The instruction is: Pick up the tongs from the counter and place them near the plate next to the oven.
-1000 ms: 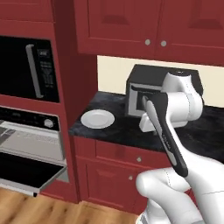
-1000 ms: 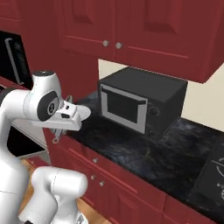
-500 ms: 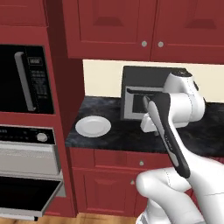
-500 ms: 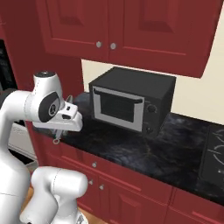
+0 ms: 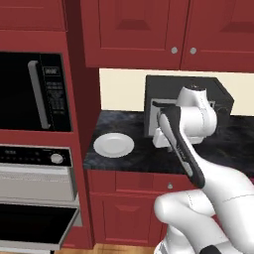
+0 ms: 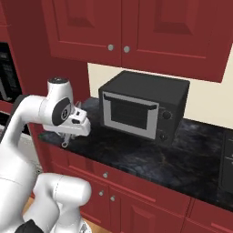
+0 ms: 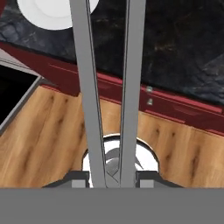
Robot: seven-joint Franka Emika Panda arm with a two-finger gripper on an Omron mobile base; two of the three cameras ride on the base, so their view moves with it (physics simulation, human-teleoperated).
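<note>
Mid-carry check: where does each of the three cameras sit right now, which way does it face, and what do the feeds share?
Left base view: behind the arm's left, facing the counter, plate and oven; the white arm rises lower right.
Right base view: behind the arm's right, facing the countertop box; the arm rises lower left, gripper holding the tongs.
Hand view: on the hand, looking along the tongs toward counter edge, wooden floor and plate.
Shared: counter, countertop box; plate in left and hand views.
</note>
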